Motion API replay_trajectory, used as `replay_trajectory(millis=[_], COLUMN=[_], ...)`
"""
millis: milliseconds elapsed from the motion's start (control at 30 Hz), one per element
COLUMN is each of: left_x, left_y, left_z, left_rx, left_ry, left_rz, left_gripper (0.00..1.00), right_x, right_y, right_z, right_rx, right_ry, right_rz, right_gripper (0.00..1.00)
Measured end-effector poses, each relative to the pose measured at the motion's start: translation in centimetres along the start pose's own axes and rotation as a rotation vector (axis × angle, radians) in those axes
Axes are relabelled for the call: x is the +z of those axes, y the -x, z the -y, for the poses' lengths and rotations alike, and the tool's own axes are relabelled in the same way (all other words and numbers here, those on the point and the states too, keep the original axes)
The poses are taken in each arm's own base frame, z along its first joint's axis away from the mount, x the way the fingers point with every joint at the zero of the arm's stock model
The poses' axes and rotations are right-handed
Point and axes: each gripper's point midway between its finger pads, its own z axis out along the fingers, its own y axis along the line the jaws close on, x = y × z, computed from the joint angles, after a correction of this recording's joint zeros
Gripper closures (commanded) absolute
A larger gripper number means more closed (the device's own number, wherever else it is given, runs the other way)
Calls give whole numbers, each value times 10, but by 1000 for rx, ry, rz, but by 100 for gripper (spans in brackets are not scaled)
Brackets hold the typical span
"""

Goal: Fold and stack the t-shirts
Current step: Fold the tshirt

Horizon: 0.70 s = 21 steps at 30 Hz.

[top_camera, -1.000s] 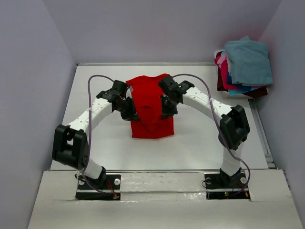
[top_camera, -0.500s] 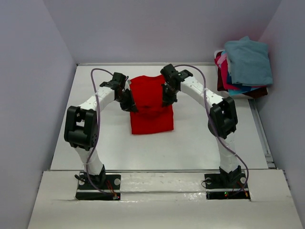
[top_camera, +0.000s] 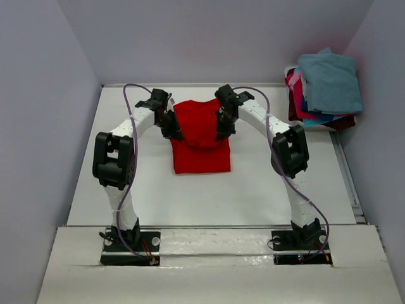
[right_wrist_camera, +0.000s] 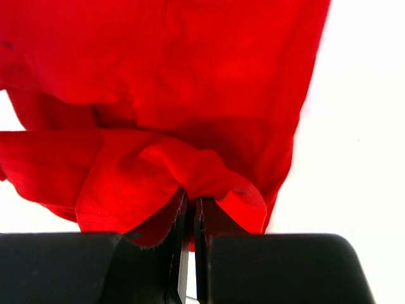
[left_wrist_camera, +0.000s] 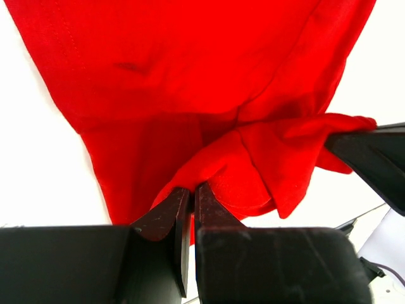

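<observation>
The heap of folded t-shirts (top_camera: 324, 87), teal-blue on top with pink, blue and dark maroon edges showing under it, serves as the marker here. The red t-shirt (top_camera: 201, 152) lies well apart from that heap, to its left and nearer the arm bases, on the white table (top_camera: 272, 183). Its long axis runs from the near side to the far side, roughly parallel to the heap's left edge. The near end is a flat, straight-edged rectangle. The middle is bunched and raised between the two pincers. Which end is the collar cannot be told.

The left gripper (top_camera: 172, 131) is at the shirt edge farther from the heap. Its jaws are pressed almost together on a pinch of red cloth, and in the left wrist view a fold droops beside the fingertips (left_wrist_camera: 180, 201). The right gripper (top_camera: 221, 133) is at the shirt edge nearer the heap, clamped just as tightly. In the right wrist view a red fold curls up from its fingertips (right_wrist_camera: 179, 206).
</observation>
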Motion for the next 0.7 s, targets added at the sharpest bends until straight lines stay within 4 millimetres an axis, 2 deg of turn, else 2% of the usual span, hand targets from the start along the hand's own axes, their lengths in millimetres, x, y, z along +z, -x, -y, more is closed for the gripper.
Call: replay_trajectory(millis=[233,700], left_x=[0,1], left_y=[0,-1], left_z=[-2,-5], left_rx=[-5,-13], left_ry=[2,9], left_rz=[0,-4], left_gripper=[94,94], right_x=[13,10], right_y=[3,10], right_z=[-1,-3], right_rx=[-12,-25], right_ry=[7,18], right_rz=[-17,2], right_gripper=[93,93])
